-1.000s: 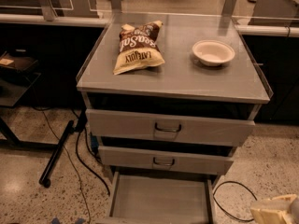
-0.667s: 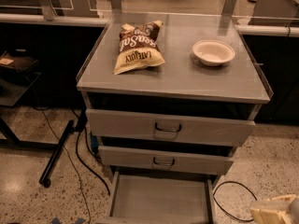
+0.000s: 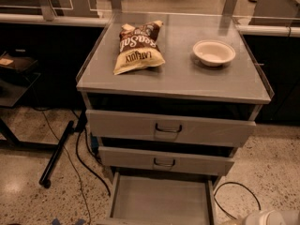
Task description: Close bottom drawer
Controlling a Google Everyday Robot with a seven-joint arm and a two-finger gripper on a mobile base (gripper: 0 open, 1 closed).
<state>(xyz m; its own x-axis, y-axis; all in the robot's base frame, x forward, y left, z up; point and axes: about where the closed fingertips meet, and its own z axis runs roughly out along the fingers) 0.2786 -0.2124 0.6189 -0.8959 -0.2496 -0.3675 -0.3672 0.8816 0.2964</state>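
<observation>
The bottom drawer [image 3: 159, 201] is the lowest of three grey drawers in the cabinet. It stands pulled far out, and its shallow grey tray is empty. Its front panel and handle are cut off by the lower frame edge. My gripper [image 3: 272, 217] shows only as a pale rounded part at the bottom right corner. It is low and to the right of the drawer's right side wall, apart from it.
The middle drawer [image 3: 164, 161] and top drawer [image 3: 168, 128] stick out slightly. A chip bag [image 3: 137, 48] and a white bowl [image 3: 213, 52] lie on the cabinet top [image 3: 178, 78]. Black cables [image 3: 82, 158] and a dark bar [image 3: 56, 153] lie on the floor at left. Another cable [image 3: 236, 191] loops at right.
</observation>
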